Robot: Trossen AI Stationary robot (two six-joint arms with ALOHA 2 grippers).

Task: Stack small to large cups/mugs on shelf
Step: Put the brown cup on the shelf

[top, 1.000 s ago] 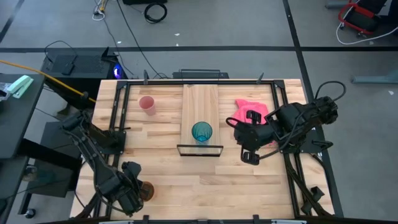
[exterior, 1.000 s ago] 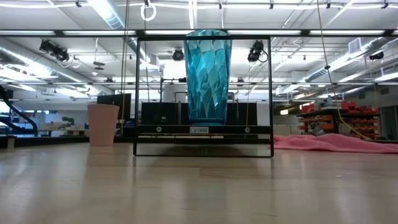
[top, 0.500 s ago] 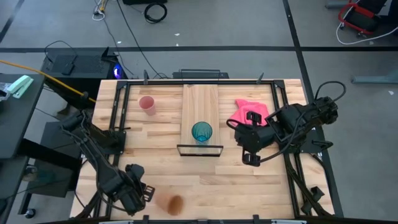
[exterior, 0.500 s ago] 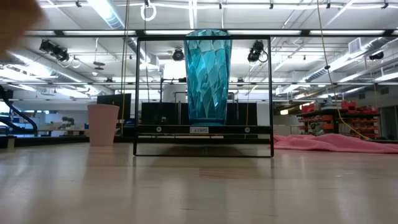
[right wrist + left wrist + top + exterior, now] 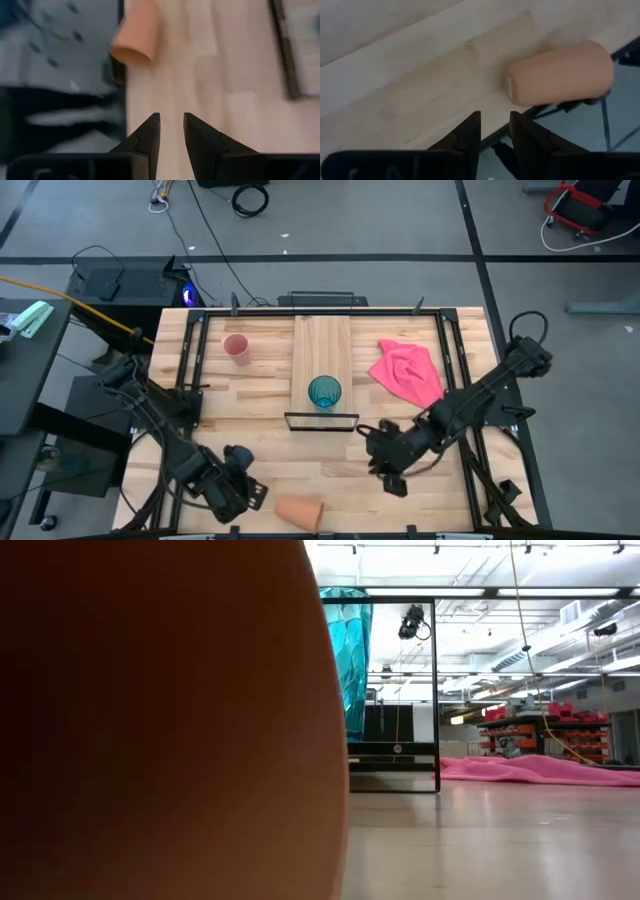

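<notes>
The orange cup (image 5: 300, 511) lies on its side at the table's near edge, wide end toward the right. It fills the left of the low view (image 5: 150, 720). My left gripper (image 5: 247, 493) is open just left of it and apart from it; the cup (image 5: 560, 75) shows ahead of its fingers. My right gripper (image 5: 386, 463) is open above the table, right of and beyond the cup (image 5: 134, 31). The teal cup (image 5: 324, 392) stands on the shelf (image 5: 322, 340) near its black frame. The pink cup (image 5: 237, 347) stands on the table left of the shelf.
A pink cloth (image 5: 408, 372) lies right of the shelf. The shelf's black frame (image 5: 322, 421) stands at its near end. Black rails run along the table's left (image 5: 190, 370) and right (image 5: 455, 370) sides. Bare wood lies between the frame and the near edge.
The orange cup has left my left gripper, tipped onto its side and rolled along the near edge toward the right. My left gripper has followed a little to the right. My right gripper has gone from beside the pink cloth toward the near edge and left, toward the cup.
</notes>
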